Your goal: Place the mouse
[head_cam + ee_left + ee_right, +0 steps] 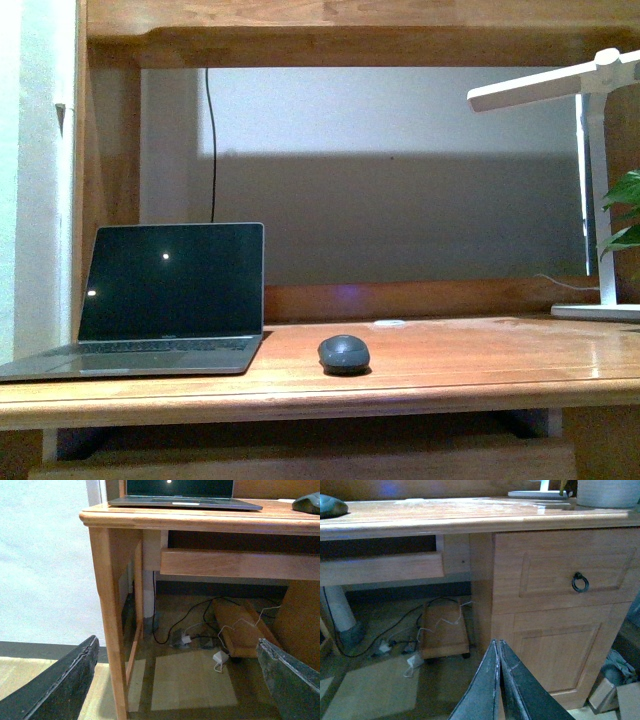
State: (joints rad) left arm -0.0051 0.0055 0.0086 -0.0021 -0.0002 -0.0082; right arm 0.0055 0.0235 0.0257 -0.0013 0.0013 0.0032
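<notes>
While neither arm shows in the front view, the wooden desk (450, 365) fills most of it, with a shelf across the top and a grey wall behind. An open laptop (170, 290) sits at the desk's left end, screen dark save two small light spots, and a black cable (211, 140) hangs down the wall behind it. At the right end stands a white lamp (600, 180), its flat base on the desktop and its head reaching left; green leaves (625, 215) show at the right edge just beside it. The mouse (344, 352) lies on the desktop near the front edge, roughly mid-desk, just right of the laptop and not touching it. A small flat white object (389, 323) lies further back, apart from the mouse. In the left wrist view the left gripper (175, 680) sits low, below desk level, its two dark fingers (60, 685) spread wide apart and holding nothing; past them are the desk leg, cables and a white plug (220, 657) on the floor (the mouse only peeks in at the desktop's edge). In the right wrist view the right gripper (499, 680) is also below the desktop, before a drawer front with a dark ring pull (580, 582); its fingers are pressed together, nothing between them.
</notes>
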